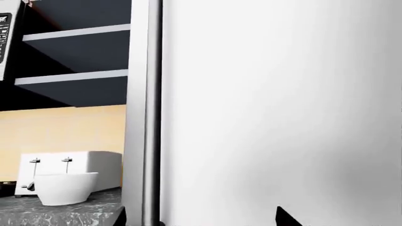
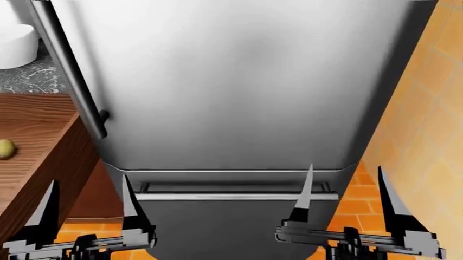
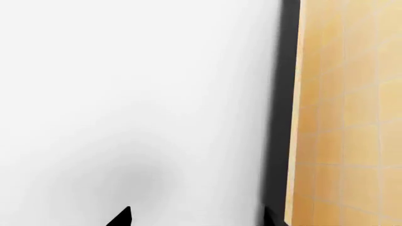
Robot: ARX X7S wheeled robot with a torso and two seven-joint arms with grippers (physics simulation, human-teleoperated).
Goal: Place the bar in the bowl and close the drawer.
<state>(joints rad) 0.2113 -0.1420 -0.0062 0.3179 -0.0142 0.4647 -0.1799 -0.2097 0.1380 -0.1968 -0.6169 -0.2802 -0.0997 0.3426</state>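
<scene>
The white bowl (image 1: 66, 187) stands on the grey stone counter next to a white toaster (image 1: 75, 165); in the head view only the bowl's edge (image 2: 14, 46) shows at the far left. The wooden drawer (image 2: 51, 162) stands pulled out at the left, below the counter. The bar is out of view. My left gripper (image 2: 88, 187) and right gripper (image 2: 345, 179) hang open and empty, low in front of the fridge. Each wrist view shows only dark fingertips: left gripper (image 1: 199, 219), right gripper (image 3: 196, 216).
A tall steel fridge (image 2: 239, 81) fills the view straight ahead, its long handle (image 2: 69, 70) at its left edge. A small yellow-green round thing (image 2: 6, 149) lies in the drawer. An orange tiled wall (image 2: 426, 135) bounds the right. Dark shelves (image 1: 75, 52) hang above the counter (image 2: 29, 81).
</scene>
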